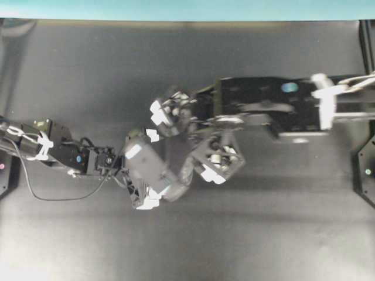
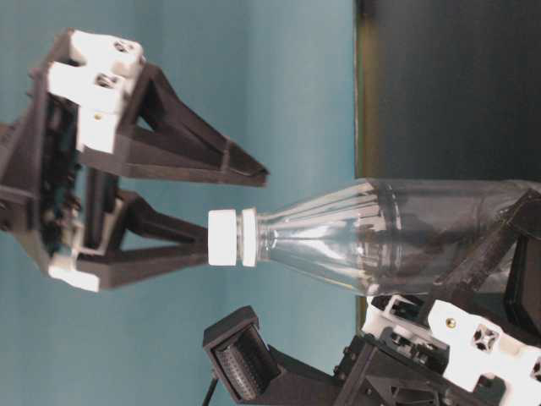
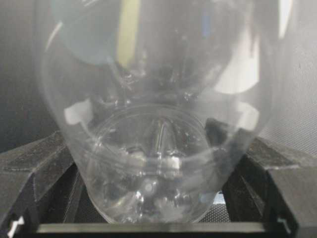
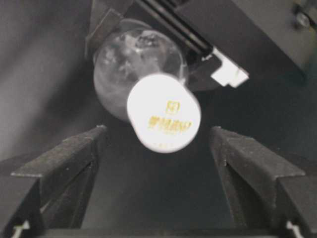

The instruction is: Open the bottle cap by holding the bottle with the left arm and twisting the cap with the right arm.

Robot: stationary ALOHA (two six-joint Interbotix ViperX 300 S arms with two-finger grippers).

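The clear bottle (image 2: 380, 237) is gripped round its body by my left gripper (image 3: 156, 148), whose black fingers (image 3: 34, 168) press on both sides of it. From above, the left gripper (image 1: 170, 178) and the bottle (image 1: 183, 171) sit mid-table. The white bottle cap (image 4: 163, 113) is on the neck and faces my right gripper (image 4: 158, 131). That gripper is open, its fingers (image 4: 64, 158) well apart on either side of the cap without pinching it. In the table-level view the cap (image 2: 224, 238) lies between the right gripper's (image 2: 232, 216) fingertips, close to one finger.
The left arm (image 1: 58, 153) reaches in from the left edge with a loose black cable trailing on the dark table (image 1: 88, 70). The bulky right arm (image 1: 275, 105) comes in from the right. A teal wall (image 1: 176, 9) runs along the far edge.
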